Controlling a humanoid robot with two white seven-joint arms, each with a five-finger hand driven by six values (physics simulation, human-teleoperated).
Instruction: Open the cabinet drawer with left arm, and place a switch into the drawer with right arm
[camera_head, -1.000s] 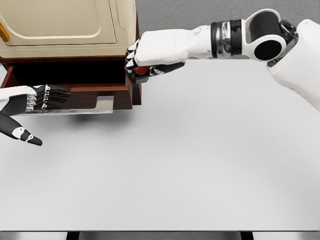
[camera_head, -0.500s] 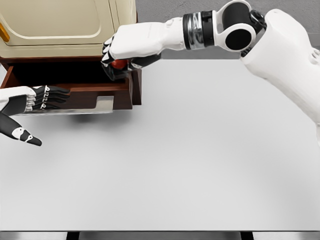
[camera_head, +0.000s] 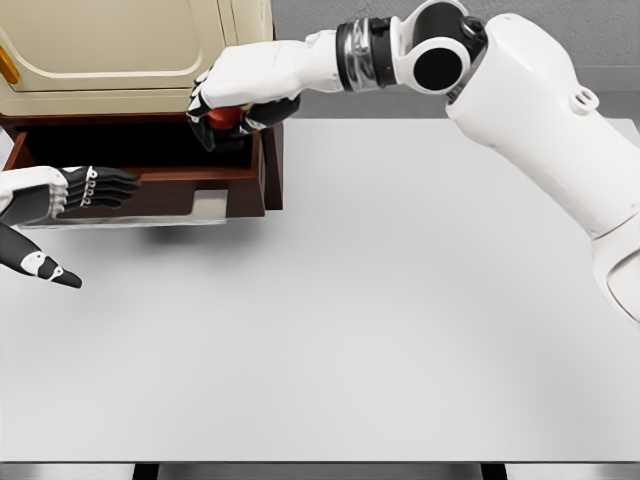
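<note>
The dark wooden drawer (camera_head: 235, 180) of the cabinet (camera_head: 130, 50) stands pulled out at the upper left. My right hand (camera_head: 222, 110) reaches over the drawer's right end, its fingers curled around a switch (camera_head: 222, 116) whose red part shows between them. My left hand (camera_head: 75, 195) is at the left edge in front of the drawer, fingers stretched out flat toward the drawer front and the thumb pointing down over the table; it holds nothing.
The cream cabinet body sits above the drawer at the table's back left corner. The white table (camera_head: 380, 320) spreads out in front and to the right. My right arm (camera_head: 520, 90) spans the upper right.
My right hand has carried the switch leftward, from beside the drawer's right corner to above the drawer's open inside. The left hand has barely moved.
</note>
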